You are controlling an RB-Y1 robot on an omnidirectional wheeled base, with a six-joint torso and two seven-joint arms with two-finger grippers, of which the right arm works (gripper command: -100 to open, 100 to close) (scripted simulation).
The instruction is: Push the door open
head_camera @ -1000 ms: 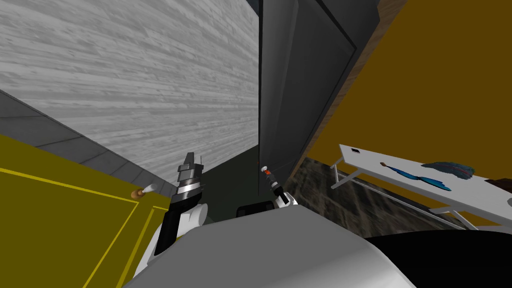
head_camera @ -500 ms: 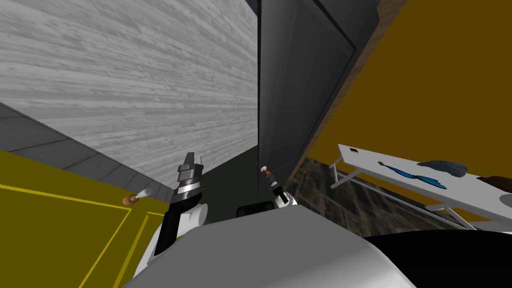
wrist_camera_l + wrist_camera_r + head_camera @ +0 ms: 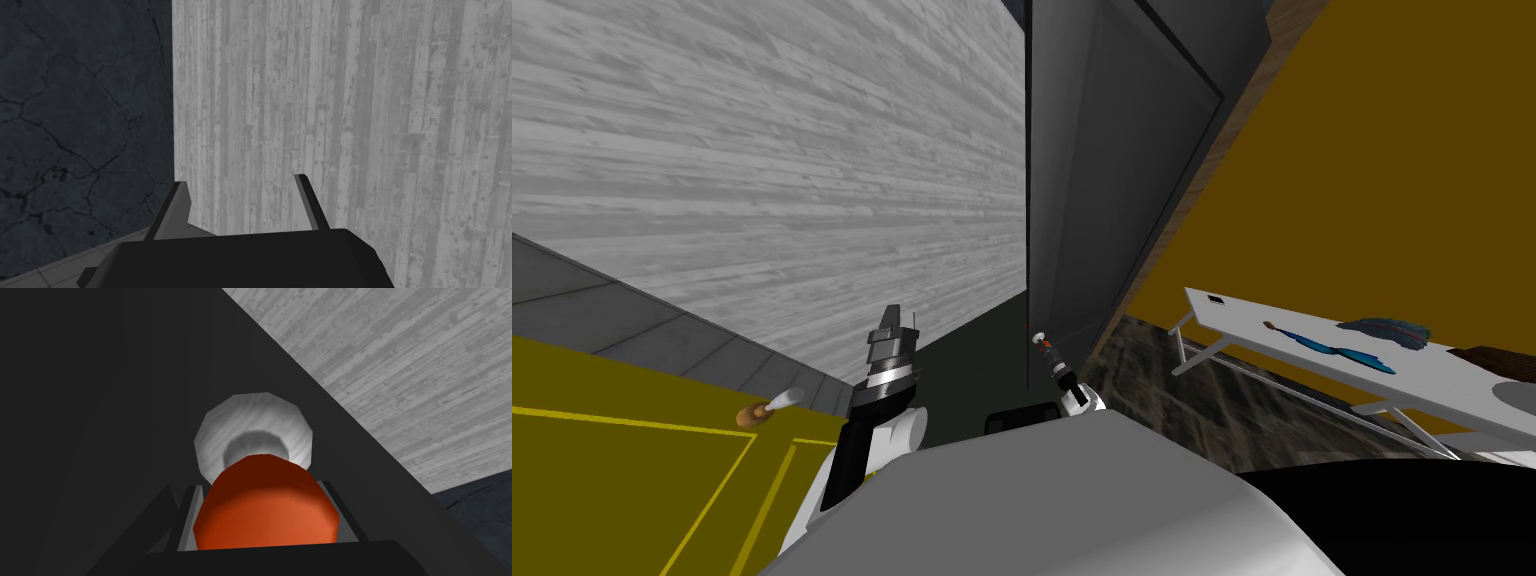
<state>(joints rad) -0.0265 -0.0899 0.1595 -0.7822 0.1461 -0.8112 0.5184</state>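
The dark grey door [image 3: 1112,170] is in the upper centre of the head view, its edge next to the grey plank wall [image 3: 762,170]. R gripper [image 3: 1049,352], just below centre, has its two fingers pinching the orange knob [image 3: 265,513] (a white round plate [image 3: 250,423] sits behind it, on the door). L gripper [image 3: 240,180], lower centre-left, has its fingers spread and faces the wall. A yellow door [image 3: 612,470] w/ a small handle is at lower left.
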